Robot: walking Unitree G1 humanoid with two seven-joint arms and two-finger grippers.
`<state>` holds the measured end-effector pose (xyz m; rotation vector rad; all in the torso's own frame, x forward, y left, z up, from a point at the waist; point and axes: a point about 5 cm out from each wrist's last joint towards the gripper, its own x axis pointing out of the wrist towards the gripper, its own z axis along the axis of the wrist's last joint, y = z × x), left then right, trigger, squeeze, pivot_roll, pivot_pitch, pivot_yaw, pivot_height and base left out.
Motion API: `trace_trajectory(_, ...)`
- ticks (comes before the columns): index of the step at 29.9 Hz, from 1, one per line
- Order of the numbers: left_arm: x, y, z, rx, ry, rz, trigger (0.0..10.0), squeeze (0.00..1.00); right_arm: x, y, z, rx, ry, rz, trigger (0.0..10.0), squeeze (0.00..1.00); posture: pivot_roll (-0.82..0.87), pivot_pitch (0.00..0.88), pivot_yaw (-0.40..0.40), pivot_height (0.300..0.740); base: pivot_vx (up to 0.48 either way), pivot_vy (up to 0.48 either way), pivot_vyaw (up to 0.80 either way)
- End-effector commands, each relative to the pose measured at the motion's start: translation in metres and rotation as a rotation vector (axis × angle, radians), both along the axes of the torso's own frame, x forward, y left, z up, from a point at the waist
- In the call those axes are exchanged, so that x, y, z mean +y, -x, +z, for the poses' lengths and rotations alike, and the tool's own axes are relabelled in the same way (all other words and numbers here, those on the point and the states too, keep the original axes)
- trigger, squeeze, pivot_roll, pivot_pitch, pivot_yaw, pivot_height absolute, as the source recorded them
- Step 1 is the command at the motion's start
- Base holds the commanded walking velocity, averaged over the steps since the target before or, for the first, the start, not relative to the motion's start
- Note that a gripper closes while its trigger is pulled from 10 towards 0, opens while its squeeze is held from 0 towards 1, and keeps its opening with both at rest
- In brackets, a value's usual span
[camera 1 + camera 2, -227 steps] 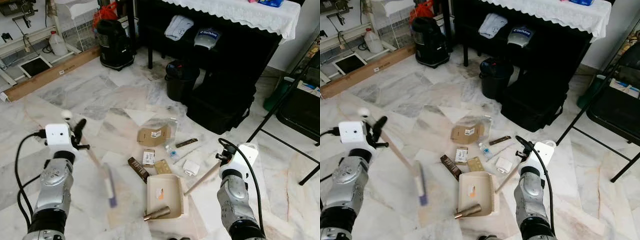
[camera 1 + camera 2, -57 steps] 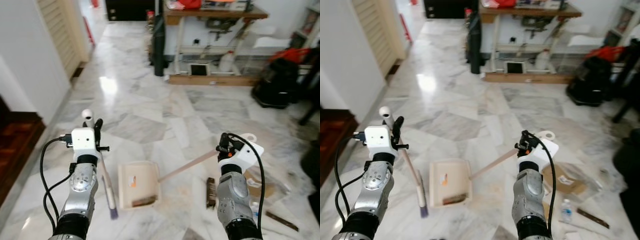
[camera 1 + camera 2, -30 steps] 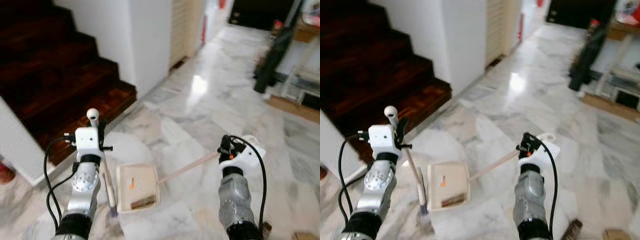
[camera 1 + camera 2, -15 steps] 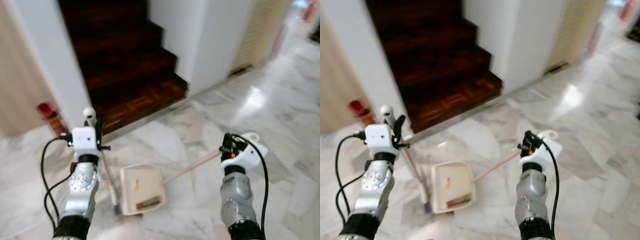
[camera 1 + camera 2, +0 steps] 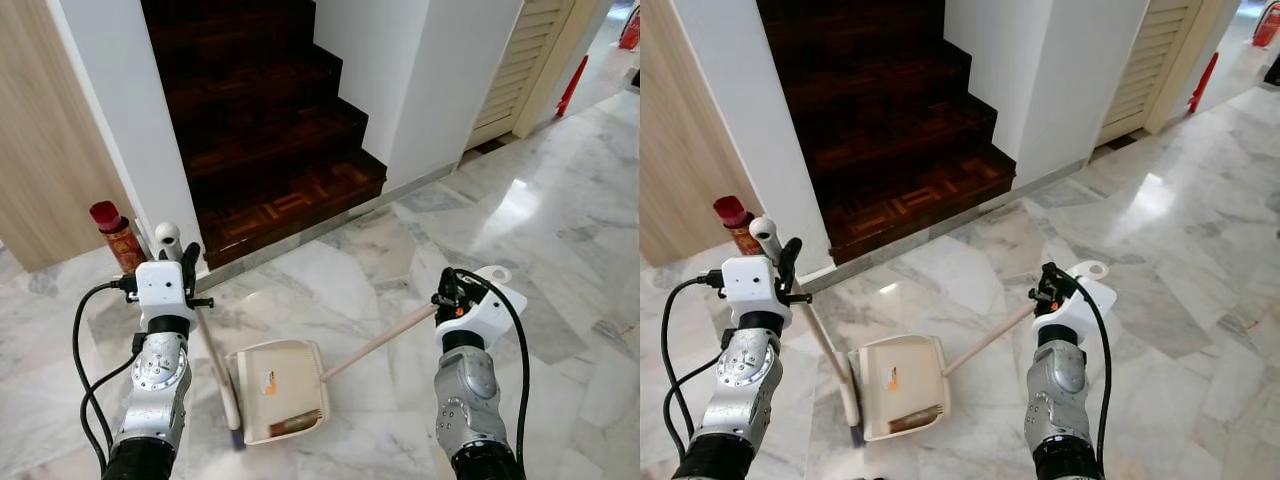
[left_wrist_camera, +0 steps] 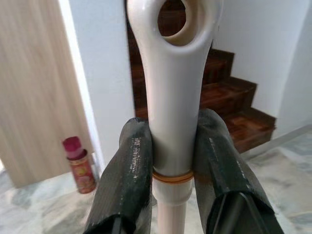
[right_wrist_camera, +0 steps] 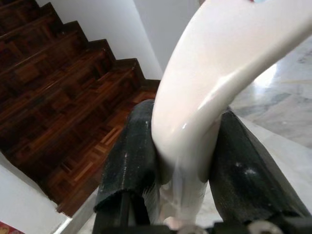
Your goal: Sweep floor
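Broom [image 5: 214, 362] clenched at its white looped handle top by left pincer [image 6: 171, 161], dustpan [image 5: 279, 388] held just above marble floor [image 5: 560, 250] near the stair foot, its long stick gripped at the end by right pincer [image 7: 183, 161]; both judged light, stiff, slippery plastic.

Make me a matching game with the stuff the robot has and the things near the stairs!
Things:
1. broom
2. dustpan
3. red can
4. wooden stairs

Places or states:
A. stands on the floor by the white wall, left of the steps
B. gripped at its handle by the left end effector
C. dark brown, rising between white walls
D. carries a bit of swept-up stuff, its long handle gripped by the right end effector

Pairs: 1-B, 2-D, 3-A, 4-C
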<state>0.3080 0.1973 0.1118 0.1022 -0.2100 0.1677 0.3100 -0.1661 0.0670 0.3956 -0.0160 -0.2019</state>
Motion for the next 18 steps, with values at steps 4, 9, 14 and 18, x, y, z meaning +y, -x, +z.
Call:
trace_trajectory(4,-0.0004,-0.0003,0.0108,-0.04,-0.009,-0.003,10.0,0.0,-0.0037,-0.0014,0.0098,-0.048,-0.007,-0.017,10.0,0.0,-0.03,0.072,-0.042,0.74,0.0,0.0,0.0)
trace_trajectory(9,-0.0014,0.0002,0.0096,-0.034,-0.009,-0.005,10.0,0.0,-0.0039,-0.0006,0.0087,-0.041,0.004,-0.016,10.0,0.0,-0.03,0.074,-0.043,0.74,0.0,0.0,0.59)
trace_trajectory(14,-0.0029,-0.0001,0.0084,-0.026,-0.007,-0.009,10.0,0.0,-0.004,-0.0008,0.0093,-0.043,0.001,-0.015,10.0,0.0,-0.04,0.07,-0.041,0.74,0.0,0.0,0.8)
trace_trajectory(18,-0.0035,-0.0006,0.007,-0.018,-0.005,-0.014,10.0,0.0,-0.0021,-0.0011,0.0101,-0.045,0.001,-0.011,10.0,0.0,-0.04,0.059,-0.038,0.74,0.0,0.0,0.8)
